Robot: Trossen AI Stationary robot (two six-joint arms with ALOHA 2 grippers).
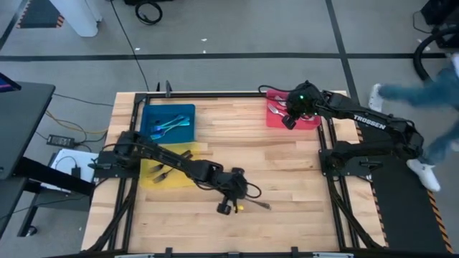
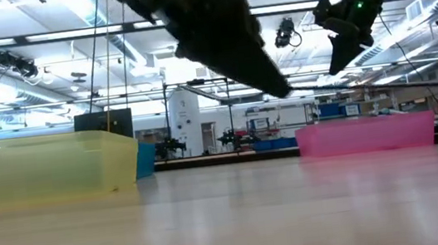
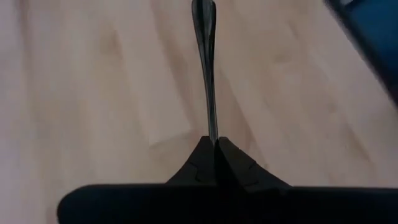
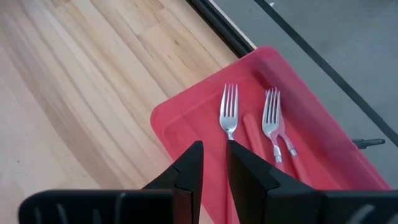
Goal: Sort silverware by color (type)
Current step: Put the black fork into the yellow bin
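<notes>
Silverware in play is a plain dark grey metal fork point(image 3: 206, 68), pinched at one end by my left gripper point(image 3: 214, 149), whose fingers are pressed together on it. From the wrist view its long axis runs straight out ahead of the fingers, in line with my reach. In the high view my left gripper point(image 1: 228, 204) sits low over the wooden counter point(image 1: 287, 165) near its front middle, and the shaft lies roughly toward 3 o'clock from it. The flat yellow tray point(image 1: 188, 150), which already shows dark forks, lies at about 10 o'clock from the gripper; that is the bearing I judge the coming move turns on, and my left arm is clearly the nearer one to it. The blue tray point(image 1: 188, 111) with teal-handled forks point(image 1: 166, 127) sits beyond it at about 11 o'clock. My right gripper point(image 4: 214, 168) hovers over the red tray point(image 4: 180, 118) at the far right corner, fingers slightly apart and holding nothing, above red-handled forks point(image 4: 273, 124).
</notes>
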